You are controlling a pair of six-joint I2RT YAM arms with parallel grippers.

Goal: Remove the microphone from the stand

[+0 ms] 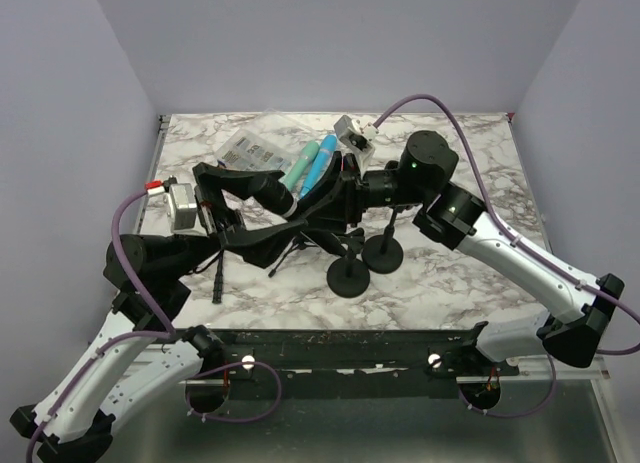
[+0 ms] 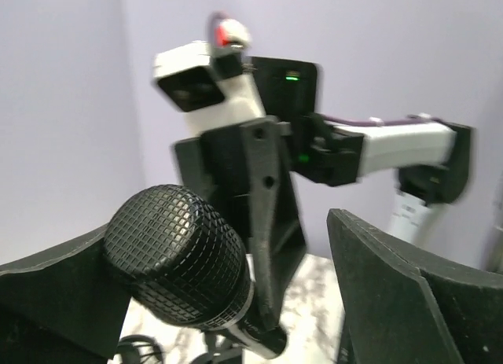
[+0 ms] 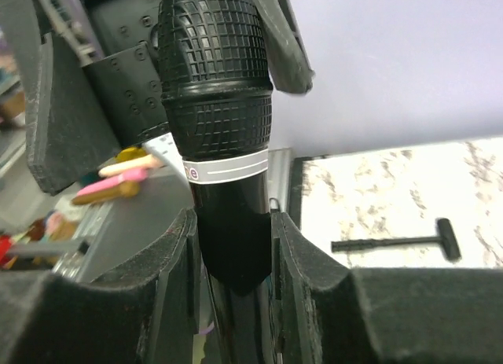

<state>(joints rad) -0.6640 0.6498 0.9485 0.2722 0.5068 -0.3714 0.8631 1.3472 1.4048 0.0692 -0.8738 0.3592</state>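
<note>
**A:** We're looking at the microphone (image 3: 224, 136), held at a slant in the air in the middle of the scene. Its black shaft is sitting squarely between the right gripper (image 3: 232, 242) fingers, which are pinching it just below the white band (image 3: 228, 169).

**B:** And the left gripper (image 2: 224, 246)?

**A:** Spread wide, with one finger either side of the mesh head (image 2: 177, 254). The head is sitting closer to one finger, though I can't tell whether it's touching.

**B:** How is it going to handle?

**A:** Rigid, I'd say, and probably top-heavy. That glossy shaft is looking slippery, and the grille is likely the part that dents, so the shaft is the place to hold it.

**B:** Where's the stand (image 1: 348, 276)?

**A:** Its round base is resting on the marble table (image 1: 470, 163) below the grippers, with a second base (image 1: 383, 253) just beside it. The clip is hiding behind the arms, so I can't tell whether the microphone is free.
</note>
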